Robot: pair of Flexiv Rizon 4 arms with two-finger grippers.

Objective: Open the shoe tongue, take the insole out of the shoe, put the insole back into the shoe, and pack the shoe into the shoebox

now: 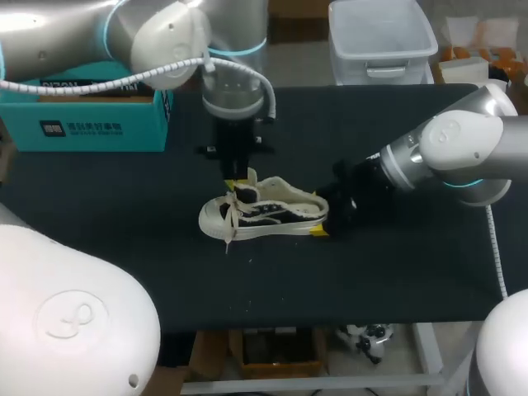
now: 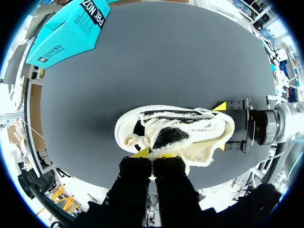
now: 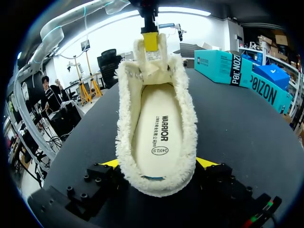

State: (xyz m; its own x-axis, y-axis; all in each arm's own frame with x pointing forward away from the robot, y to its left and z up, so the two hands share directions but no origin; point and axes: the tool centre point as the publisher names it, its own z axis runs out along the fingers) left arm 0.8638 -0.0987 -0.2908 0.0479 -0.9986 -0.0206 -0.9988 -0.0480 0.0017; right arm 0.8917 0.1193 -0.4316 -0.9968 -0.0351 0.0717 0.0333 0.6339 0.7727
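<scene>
A cream, fleece-lined shoe (image 1: 264, 210) lies on its sole mid-table, toe to the left. My left gripper (image 1: 246, 177) comes down from the back and is shut on the raised shoe tongue (image 3: 151, 59); its yellow tips (image 2: 152, 154) are pressed together at the tongue's edge. My right gripper (image 1: 323, 227) holds the heel, one finger against each side of the fleece collar (image 3: 159, 183). The white insole (image 3: 159, 133) lies flat inside the shoe. The teal shoebox (image 1: 82, 115) stands at the back left corner.
The black table top (image 1: 124, 239) stretches bare to the left of and in front of the shoe. My left arm hangs over the back middle of the table, and my right arm lies low across the right side.
</scene>
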